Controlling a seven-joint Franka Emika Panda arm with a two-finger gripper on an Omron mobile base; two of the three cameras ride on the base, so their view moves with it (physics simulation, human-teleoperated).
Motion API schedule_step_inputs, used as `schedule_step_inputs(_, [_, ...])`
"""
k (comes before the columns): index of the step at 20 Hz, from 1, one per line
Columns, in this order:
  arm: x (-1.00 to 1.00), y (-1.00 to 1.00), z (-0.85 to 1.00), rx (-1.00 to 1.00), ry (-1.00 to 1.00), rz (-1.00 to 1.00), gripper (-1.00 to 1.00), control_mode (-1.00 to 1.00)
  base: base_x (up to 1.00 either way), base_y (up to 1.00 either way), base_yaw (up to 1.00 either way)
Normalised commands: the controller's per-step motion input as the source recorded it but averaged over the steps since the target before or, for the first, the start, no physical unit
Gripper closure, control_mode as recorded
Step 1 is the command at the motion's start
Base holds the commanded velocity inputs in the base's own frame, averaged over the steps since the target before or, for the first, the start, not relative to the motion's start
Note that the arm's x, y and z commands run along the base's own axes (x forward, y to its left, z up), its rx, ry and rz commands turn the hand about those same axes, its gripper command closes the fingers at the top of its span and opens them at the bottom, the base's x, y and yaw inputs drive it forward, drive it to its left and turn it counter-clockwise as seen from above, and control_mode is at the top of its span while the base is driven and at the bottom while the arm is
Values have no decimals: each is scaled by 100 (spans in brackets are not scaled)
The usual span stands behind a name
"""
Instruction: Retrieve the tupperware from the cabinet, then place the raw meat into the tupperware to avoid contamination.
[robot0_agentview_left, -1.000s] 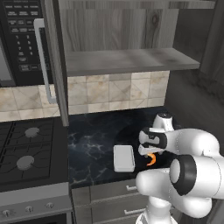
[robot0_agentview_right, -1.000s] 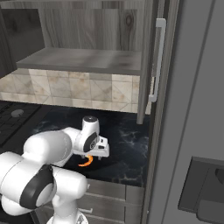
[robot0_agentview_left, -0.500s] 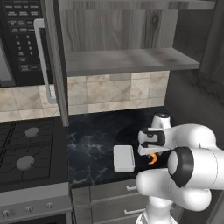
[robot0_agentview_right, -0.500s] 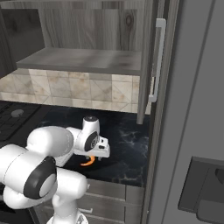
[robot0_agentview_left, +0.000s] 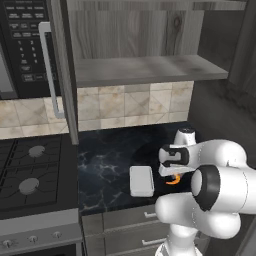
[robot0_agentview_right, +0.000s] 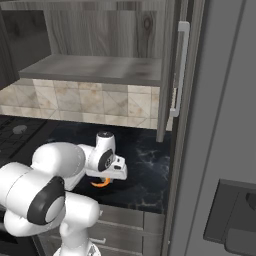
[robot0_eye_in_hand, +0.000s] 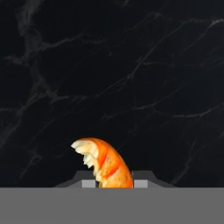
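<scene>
The raw meat (robot0_eye_in_hand: 105, 164) is clamped between the gripper (robot0_eye_in_hand: 113, 181) tips, its long axis pointing away from them, curling leftward above the counter (robot0_eye_in_hand: 131, 65).

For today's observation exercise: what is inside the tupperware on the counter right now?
Nothing can be seen inside the tupperware; its interior looks bare. The raw meat sits apart, between the fingertips of the gripper, above the black counter.

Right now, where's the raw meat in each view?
Left base view: raw meat right of centre on the black counter, beside the tupperware, under the white arm.
Right base view: lower left, under the arm.
Hand view: bottom centre, between the fingers.
Shared landmark: the counter.
</scene>
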Motion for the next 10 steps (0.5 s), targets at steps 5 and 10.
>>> schedule_step_inputs(5, [-7,10,34,1,-8,0,100,-100,0,0,0])
schedule_step_inputs(10, [-3,22,60,1,-7,0,100,-100,0,0,0])
